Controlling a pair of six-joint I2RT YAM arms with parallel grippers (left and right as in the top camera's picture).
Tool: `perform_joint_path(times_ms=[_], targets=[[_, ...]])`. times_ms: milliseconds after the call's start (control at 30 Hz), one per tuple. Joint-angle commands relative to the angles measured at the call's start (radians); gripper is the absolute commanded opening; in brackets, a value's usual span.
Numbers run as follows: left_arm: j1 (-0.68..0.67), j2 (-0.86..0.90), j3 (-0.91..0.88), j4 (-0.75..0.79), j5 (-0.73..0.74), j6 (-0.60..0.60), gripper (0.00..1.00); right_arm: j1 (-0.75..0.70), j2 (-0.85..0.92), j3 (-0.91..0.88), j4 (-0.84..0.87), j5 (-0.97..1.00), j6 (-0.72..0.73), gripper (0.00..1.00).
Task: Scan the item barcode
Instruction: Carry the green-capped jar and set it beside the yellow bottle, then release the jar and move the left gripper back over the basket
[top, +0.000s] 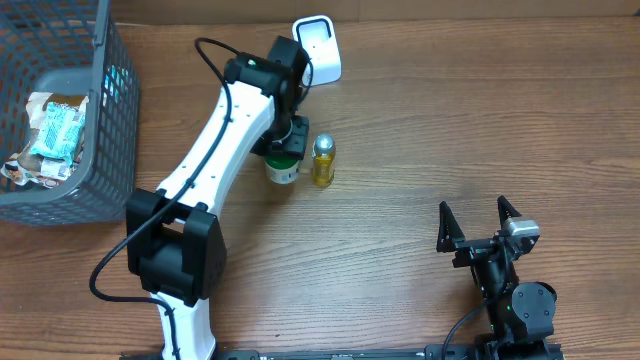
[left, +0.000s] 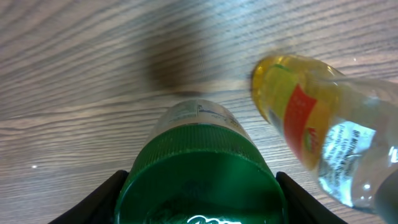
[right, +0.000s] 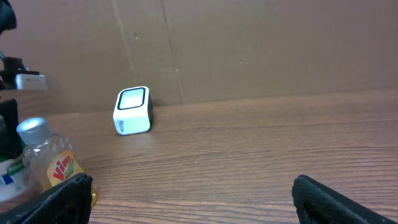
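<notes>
While the left arm hangs over the middle of the table (top: 450, 120), the green-lidded jar (top: 283, 170) is standing upright under it, long axis straight up and down, lid facing the ceiling. Can't make out a barcode from any view, so no idea which side it's on.

Containers: the dark mesh basket (top: 110, 120) at the far left has a few crumpled snack packets (top: 55, 130) in it. The jar's lid is on, and I can't see what's inside. Just beside it stands a bottle (top: 322, 160) of yellow liquid with a silver cap, also upright, close but seemingly not touching.

The left gripper (top: 284, 150) comes at the jar from above, and in the wrist view both fingers (left: 106, 193) sit tight against opposite sides of the lid, so it looks clamped on it. The white scanner (top: 318, 47) is near, just beyond that arm towards the back edge.

The right gripper (top: 472, 205) is well apart at the front right, jaws spread wide, nothing between them.
</notes>
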Motion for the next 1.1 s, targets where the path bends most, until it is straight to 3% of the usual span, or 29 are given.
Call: perform_joint_path(times_ms=[0,133,567,833,1067], targets=[[-0.03,-0.002,-0.034,0.012,-0.051,-0.042,0.42,0.007,-0.008,-0.011,0.006,0.005,-0.004,1.0],[-0.043,-0.002,-0.072,0.023,-0.134,-0.095,0.42,0.007,-0.008,-0.011,0.006,0.005,-0.004,1.0],[-0.048,-0.002,-0.186,0.145,-0.124,-0.134,0.49,0.007,-0.008,-0.011,0.006,0.005,-0.004,1.0],[-0.048,-0.002,-0.186,0.133,-0.124,-0.134,0.68,0.007,-0.008,-0.011,0.006,0.005,-0.004,1.0],[-0.048,-0.002,-0.186,0.115,-0.124,-0.134,0.73,0.007,-0.008,-0.011,0.006,0.005,-0.004,1.0]])
